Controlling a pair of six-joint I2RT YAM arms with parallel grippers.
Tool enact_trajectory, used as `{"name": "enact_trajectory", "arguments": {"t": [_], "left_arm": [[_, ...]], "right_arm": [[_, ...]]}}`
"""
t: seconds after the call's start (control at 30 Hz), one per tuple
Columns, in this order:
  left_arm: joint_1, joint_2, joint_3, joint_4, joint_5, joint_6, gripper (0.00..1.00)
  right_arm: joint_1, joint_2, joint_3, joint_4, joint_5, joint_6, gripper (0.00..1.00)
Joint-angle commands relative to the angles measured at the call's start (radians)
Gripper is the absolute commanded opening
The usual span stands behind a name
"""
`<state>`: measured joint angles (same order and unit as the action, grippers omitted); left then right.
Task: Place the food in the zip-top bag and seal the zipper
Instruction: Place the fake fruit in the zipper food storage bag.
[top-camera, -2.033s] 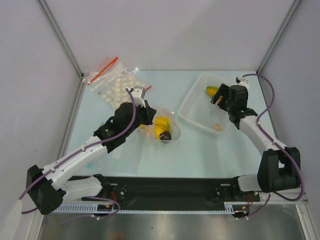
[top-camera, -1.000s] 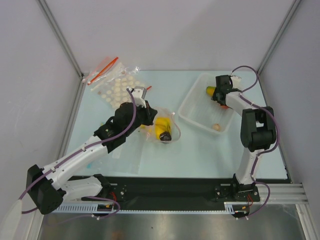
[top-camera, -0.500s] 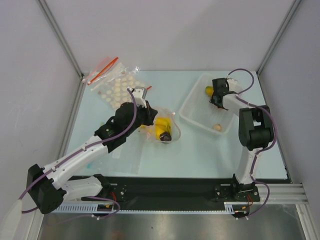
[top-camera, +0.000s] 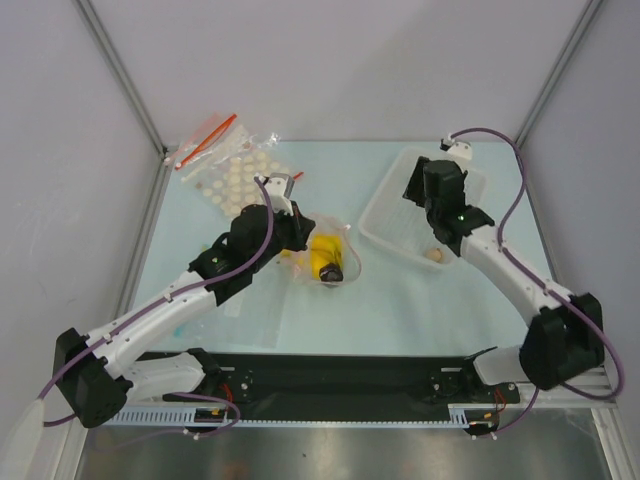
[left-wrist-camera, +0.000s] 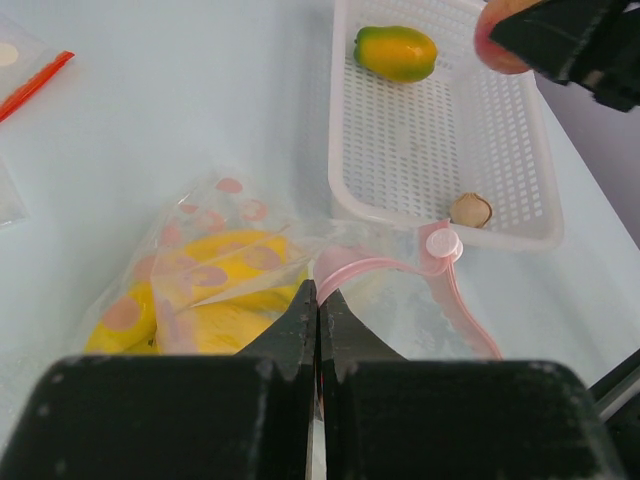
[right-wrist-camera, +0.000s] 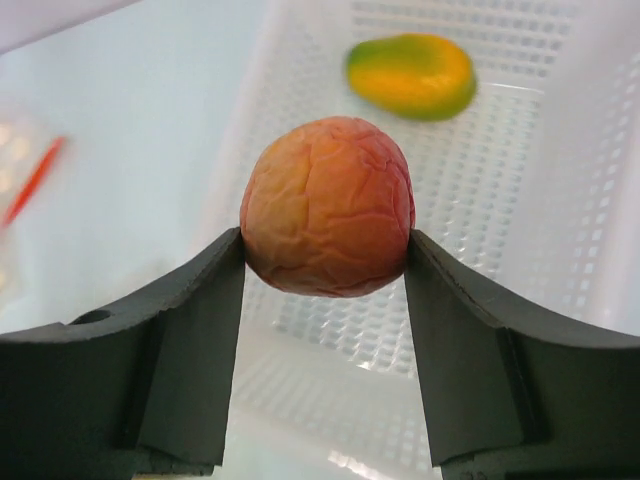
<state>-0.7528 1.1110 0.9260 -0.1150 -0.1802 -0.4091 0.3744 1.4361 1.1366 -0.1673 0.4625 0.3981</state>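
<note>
Overhead, the white basket (top-camera: 372, 214) sits at the right far part of the table (top-camera: 420, 310), its long sides running diagonally. The right gripper (right-wrist-camera: 325, 255) hangs above the basket's far end. Its two jaws are spread only as wide as the orange-red peach (right-wrist-camera: 327, 205), which they clamp from both sides, lifted off the mesh floor. Under and beyond the peach, the green-yellow mango (right-wrist-camera: 410, 75) lies in the basket near its far wall. The small beige piece (left-wrist-camera: 470, 210) rests against the basket's near rim.

Left of the basket lies the zip-top bag (left-wrist-camera: 200, 215), clear with pink dots. A narrow strip of table shows between the bag and the basket's left corner. The left gripper (left-wrist-camera: 318, 300) has its jaws pressed together on the bag's upper film at the mouth. The pink zipper (left-wrist-camera: 375, 268) curves away from that pinch toward the basket and bends back toward the near side past a round tab (left-wrist-camera: 441, 243). Inside the bag are the yellow banana bunch (left-wrist-camera: 230, 325) and, at its near edge, the dark purple piece (top-camera: 331, 270).

Far left of the basket, a bag of cream discs (top-camera: 235, 175) lies by the back corner, right beside the left gripper.
</note>
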Motion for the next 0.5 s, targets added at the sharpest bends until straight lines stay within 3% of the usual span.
{"name": "enact_trajectory", "arguments": {"t": [0.0,0.23,0.47], "left_arm": [[-0.005,-0.011,0.028,0.040,-0.001,0.009,0.00],[-0.005,-0.004,0.030,0.040,-0.007,0.012,0.00],[-0.005,-0.002,0.033,0.034,-0.016,0.016,0.00]], "right_arm": [[0.119,-0.178,-0.076,0.125,-0.062,-0.073,0.43],[0.320,-0.457,-0.260,0.290,-0.266,-0.175,0.40],[0.418,-0.485,-0.316,0.384,-0.452,-0.292,0.37]]}}
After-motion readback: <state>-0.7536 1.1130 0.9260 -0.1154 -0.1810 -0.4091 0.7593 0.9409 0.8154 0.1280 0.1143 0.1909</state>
